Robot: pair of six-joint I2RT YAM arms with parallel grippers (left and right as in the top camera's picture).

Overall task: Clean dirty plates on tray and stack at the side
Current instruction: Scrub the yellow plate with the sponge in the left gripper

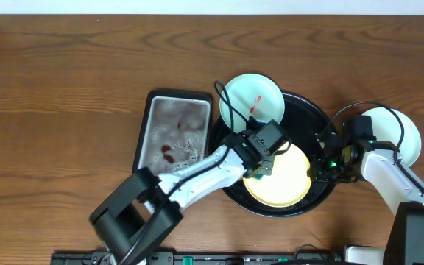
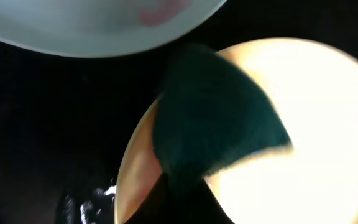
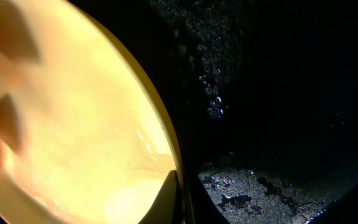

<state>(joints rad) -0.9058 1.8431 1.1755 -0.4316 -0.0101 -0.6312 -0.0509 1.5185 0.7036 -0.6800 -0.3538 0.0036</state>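
Clearly, the left claw [image 1: 260, 168] is clenched on the green sponge [image 2: 216, 124] and presses it onto the left part of the yellow plate [image 1: 282, 184]. The right claw [image 1: 317, 173] is closed on the right rim of this same plate. In the right wrist view the plate edge runs down to the bottom of the picture, where the claw grips.

The yellow plate lies in the near half of the black tray [image 1: 304, 118], and small bubbles shine on the tray floor just beside it. Further out, a smeared mint plate [image 1: 252, 99] with a red streak sits at the far left of the tray, and its far edge reaches over the tray rim. To the right, off the tray, a pale plate [image 1: 403, 136] that looks clean rests on the table [image 1: 65, 88], partly under the right arm. On the left, just beside the black tray, stands the grey metal tray [image 1: 169, 118] with foamy water and some red bits.

I judge the yellow plate to be light and stiff, but wet and soapy, so it is slippery. The best hold is at the rim, one finger above and one below, because the flat middle gives nothing to pinch. I cannot tell whether it is plastic or ceramic, so it should be lifted slowly and set down gently.
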